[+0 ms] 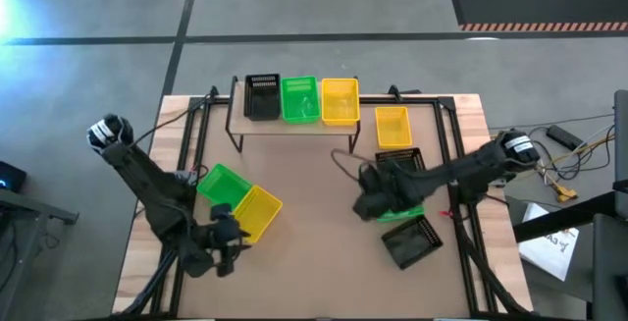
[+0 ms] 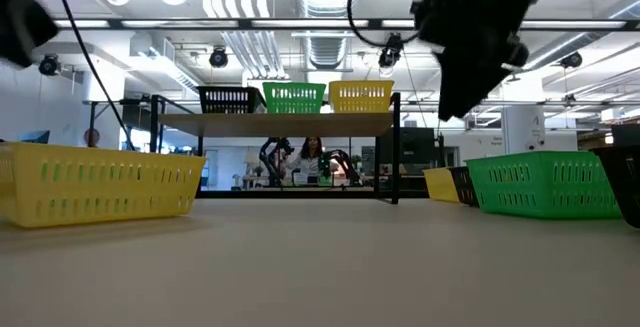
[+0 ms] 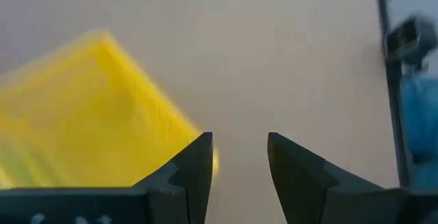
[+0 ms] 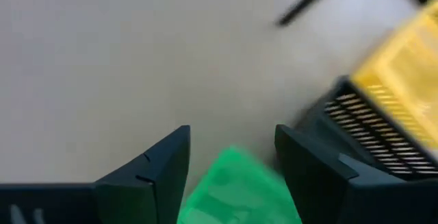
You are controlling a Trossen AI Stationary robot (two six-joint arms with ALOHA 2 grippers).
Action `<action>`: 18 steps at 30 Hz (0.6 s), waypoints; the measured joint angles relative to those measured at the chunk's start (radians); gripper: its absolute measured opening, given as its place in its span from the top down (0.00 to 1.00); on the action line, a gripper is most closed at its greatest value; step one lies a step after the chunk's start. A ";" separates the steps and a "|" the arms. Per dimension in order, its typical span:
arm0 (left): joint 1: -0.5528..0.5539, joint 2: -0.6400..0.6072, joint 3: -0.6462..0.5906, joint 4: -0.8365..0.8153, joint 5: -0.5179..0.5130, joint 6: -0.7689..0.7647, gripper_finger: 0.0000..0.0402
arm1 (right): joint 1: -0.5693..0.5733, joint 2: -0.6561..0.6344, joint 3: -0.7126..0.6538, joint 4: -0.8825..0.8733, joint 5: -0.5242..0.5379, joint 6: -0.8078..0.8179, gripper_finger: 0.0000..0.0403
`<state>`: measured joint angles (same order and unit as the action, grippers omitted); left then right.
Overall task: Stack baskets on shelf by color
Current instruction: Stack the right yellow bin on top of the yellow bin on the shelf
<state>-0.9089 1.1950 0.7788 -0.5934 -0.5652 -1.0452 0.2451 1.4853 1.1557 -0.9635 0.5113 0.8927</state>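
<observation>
**Three baskets on shelf, six on bench**

Shelf [image 1: 294, 125] at bench [image 1: 314, 272] far edge: black, green, yellow baskets [image 1: 299, 100] in row. Right hand [image 1: 368, 203] open above green basket [image 2: 540, 183], right side. Left hand [image 1: 224, 252] open nr yellow basket [image 1: 257, 213], front-left.

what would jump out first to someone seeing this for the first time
Three baskets line the shelf: black basket, green basket, yellow basket. More lie loose on the tabletop below. The right pincer stands open just above a loose green basket.
</observation>
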 joint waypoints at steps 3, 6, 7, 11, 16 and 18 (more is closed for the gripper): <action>-0.045 0.008 0.000 -0.030 0.016 -0.094 0.69 | -0.097 -0.001 0.000 -0.063 -0.033 0.009 0.46; -0.082 0.038 0.000 0.000 0.009 -0.132 0.69 | -0.181 -0.001 0.000 -0.099 -0.050 -0.010 0.47; -0.090 0.052 0.000 0.010 0.003 -0.145 0.69 | -0.205 -0.001 0.000 -0.112 -0.050 -0.025 0.47; -0.116 0.121 0.000 0.093 -0.070 -0.154 0.69 | -0.294 -0.001 0.000 -0.155 -0.048 -0.148 0.49; -0.117 0.219 0.003 0.213 -0.151 -0.103 0.69 | -0.381 -0.002 -0.016 -0.148 -0.043 -0.452 0.51; -0.117 0.254 0.008 0.260 -0.160 -0.073 0.69 | -0.412 -0.002 -0.029 -0.153 -0.049 -0.575 0.52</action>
<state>-1.0260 1.4494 0.7863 -0.3335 -0.7256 -1.1183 -0.1668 1.4830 1.1269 -1.1160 0.4625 0.3178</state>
